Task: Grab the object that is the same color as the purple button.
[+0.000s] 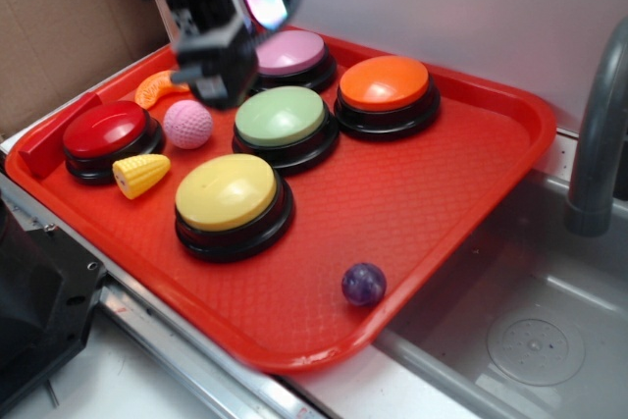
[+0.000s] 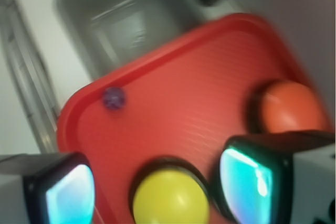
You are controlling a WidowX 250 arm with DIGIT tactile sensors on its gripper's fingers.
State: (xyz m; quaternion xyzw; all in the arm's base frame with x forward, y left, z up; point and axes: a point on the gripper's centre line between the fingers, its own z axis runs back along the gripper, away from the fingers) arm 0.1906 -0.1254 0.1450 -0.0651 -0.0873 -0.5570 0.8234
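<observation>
We see the small glossy dark purple ball lying alone near the front edge of the red plastic tray, well apart from the round yellow-topped button. The lilac-topped round button sits at the tray's back. Our tool hovers there with its jaws open, holding nothing.

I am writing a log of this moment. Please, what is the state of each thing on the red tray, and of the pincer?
pincer: open, empty, above the tray's far left part
small purple ball: free, near the tray's front edge
pink ball: free, on the tray
toy corn: lying on its side
purple button: untouched
yellow button: untouched
red tray: flat, beside the sink
</observation>
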